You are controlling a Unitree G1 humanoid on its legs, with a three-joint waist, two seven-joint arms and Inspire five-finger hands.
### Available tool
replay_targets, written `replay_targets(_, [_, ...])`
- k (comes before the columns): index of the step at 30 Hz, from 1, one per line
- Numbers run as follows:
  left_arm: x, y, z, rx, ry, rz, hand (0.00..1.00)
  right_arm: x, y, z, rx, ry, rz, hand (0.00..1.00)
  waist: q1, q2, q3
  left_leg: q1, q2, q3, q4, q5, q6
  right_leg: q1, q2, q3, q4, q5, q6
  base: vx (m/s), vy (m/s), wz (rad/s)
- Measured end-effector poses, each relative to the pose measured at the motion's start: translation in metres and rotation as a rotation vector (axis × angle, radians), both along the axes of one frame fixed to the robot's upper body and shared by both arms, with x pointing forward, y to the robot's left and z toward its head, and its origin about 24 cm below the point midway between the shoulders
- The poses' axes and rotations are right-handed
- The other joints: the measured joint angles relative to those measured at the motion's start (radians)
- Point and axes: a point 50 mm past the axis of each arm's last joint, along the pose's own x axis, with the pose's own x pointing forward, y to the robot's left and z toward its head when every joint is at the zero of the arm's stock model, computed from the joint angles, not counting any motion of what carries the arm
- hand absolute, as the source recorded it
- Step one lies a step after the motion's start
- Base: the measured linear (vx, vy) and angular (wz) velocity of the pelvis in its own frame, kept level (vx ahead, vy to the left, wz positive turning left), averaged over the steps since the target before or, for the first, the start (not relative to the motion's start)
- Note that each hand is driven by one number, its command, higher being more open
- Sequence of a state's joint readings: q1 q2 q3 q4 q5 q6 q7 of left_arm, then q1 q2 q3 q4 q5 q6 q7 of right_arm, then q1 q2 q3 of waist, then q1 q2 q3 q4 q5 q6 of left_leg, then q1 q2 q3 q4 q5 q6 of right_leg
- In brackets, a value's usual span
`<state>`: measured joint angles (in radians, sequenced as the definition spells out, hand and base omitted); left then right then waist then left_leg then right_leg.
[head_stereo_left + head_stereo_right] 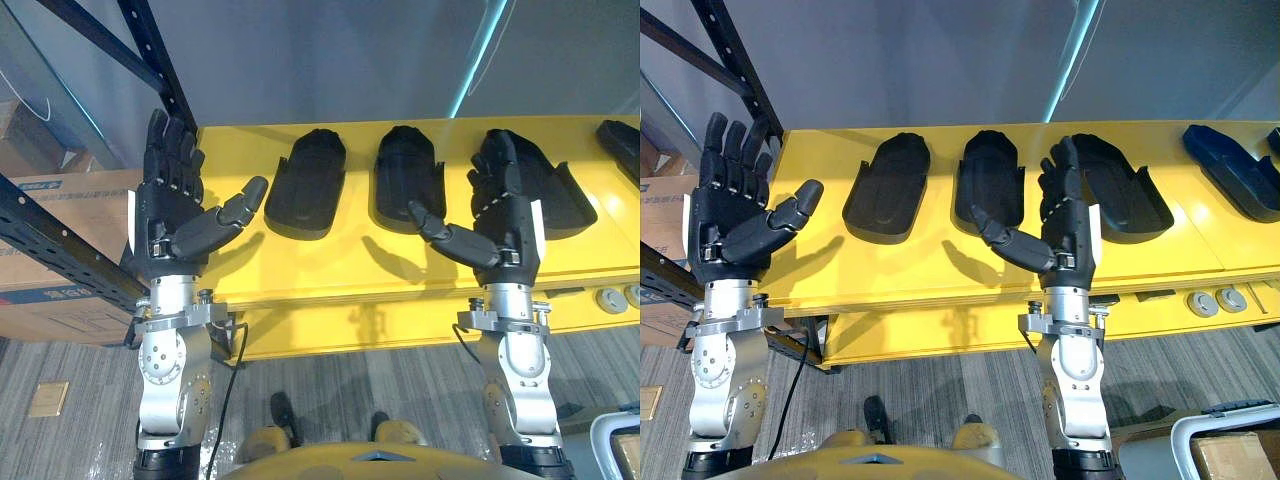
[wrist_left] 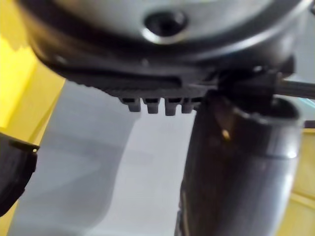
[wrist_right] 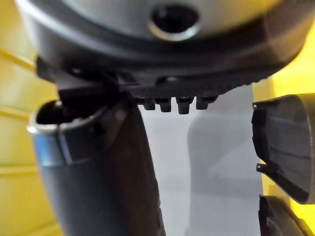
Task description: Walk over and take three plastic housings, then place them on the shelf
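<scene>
three down, nothing in hand

shows three housings point(image 1: 990, 180) lying side by side on the yellow shelf point(image 1: 910, 265), none touching. holds left hand point(image 1: 730, 225) and right hand point(image 1: 1070, 235) upright near the front edge, empty, with straight spread fingers. looks either finished or not begun; cannot tell which. has a fourth housing point(image 1: 1230, 170) far right, a rack post point(image 1: 150, 50) and boxes point(image 1: 50, 250) left; nothing blocking the reach.

- A grey wall point(image 1: 380, 60) rises beyond the fingertips point(image 1: 158, 125), and a slanting cyan light strip point(image 1: 478, 55) crosses it.
- A yellow bench point(image 1: 330, 270) spreads beneath the fingers.
- A dark rack post point(image 1: 157, 60) stands just above the left hand point(image 1: 170, 215) fingers.
- A grey striped carpet point(image 1: 400, 385) lies well back from the fingers, under the bench's near edge.
</scene>
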<state>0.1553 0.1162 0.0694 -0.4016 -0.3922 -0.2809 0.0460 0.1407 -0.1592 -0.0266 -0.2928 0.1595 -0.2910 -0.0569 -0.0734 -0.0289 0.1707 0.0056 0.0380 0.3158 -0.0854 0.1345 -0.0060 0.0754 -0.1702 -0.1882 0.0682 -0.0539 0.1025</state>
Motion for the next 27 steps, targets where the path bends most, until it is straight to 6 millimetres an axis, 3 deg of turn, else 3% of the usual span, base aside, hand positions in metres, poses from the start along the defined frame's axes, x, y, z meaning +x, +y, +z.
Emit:
replay_targets(7, [0.000,-0.003,-0.002,-0.028,0.007,-0.030,1.00,0.005,0.005,0.004,-0.087,-0.005,0.004,1.00,0.015,-0.002,0.002,0.001,0.000,-0.001,0.001,0.004,0.006,0.002,0.000,-0.001,0.000,0.005,0.006,0.01,0.004,0.00])
replay_targets(12, [-0.001,-0.004,-0.002,-0.023,0.000,-0.058,1.00,0.008,0.006,0.006,-0.331,0.021,0.085,1.00,0.015,-0.003,0.002,0.006,0.002,0.002,0.001,0.004,0.006,0.006,0.001,0.000,0.001,0.006,0.006,0.00,0.000,0.00])
replay_targets(20, [0.000,-0.006,-0.003,0.000,0.003,-0.089,1.00,0.022,0.001,-0.011,-0.395,0.166,0.147,1.00,0.015,-0.003,0.002,0.017,0.003,0.008,-0.001,0.003,0.004,0.012,0.001,0.002,0.001,0.002,0.000,0.00,0.004,-0.01])
replay_targets(27, [0.001,-0.007,-0.009,-0.006,0.028,-0.088,1.00,0.029,-0.008,-0.041,-0.311,0.355,0.016,1.00,0.018,0.002,0.005,0.016,0.003,0.007,-0.003,0.002,0.001,0.011,0.001,0.002,0.000,0.001,-0.001,0.00,0.000,0.00])
